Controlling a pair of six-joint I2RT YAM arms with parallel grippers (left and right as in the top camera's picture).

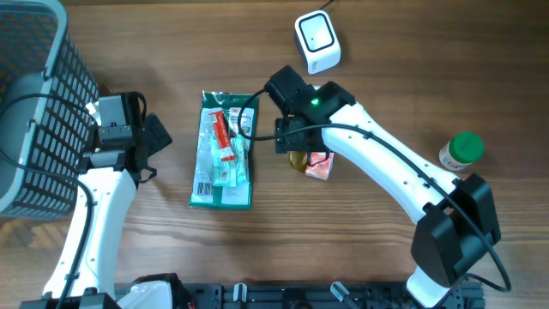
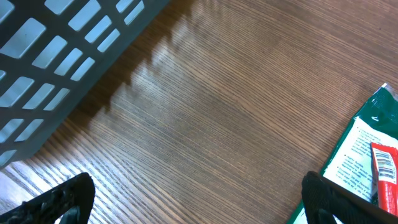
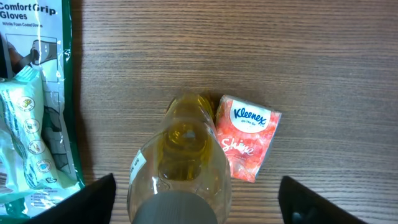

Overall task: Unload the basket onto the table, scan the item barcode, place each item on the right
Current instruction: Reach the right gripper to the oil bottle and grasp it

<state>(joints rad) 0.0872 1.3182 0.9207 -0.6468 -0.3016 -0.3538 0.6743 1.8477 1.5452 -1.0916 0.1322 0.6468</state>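
A clear bottle of yellow liquid (image 3: 186, 155) with a grey cap stands upright on the wooden table. My right gripper (image 3: 199, 200) hangs straight above it, open, one finger on each side with a gap to the glass on both. From overhead only a sliver of the bottle (image 1: 298, 160) shows under the right gripper (image 1: 298, 148). The white barcode scanner (image 1: 317, 41) sits at the back of the table. My left gripper (image 2: 196, 202) is open over bare wood, holding nothing, beside the basket; overhead it is at the left (image 1: 159, 137).
A pink Kleenex pack (image 3: 245, 135) touches the bottle's right side. A green glove packet (image 1: 223, 150) with a red tube lies mid-table. A grey basket (image 1: 34, 103) stands at the left and a green-capped jar (image 1: 461, 150) at the right.
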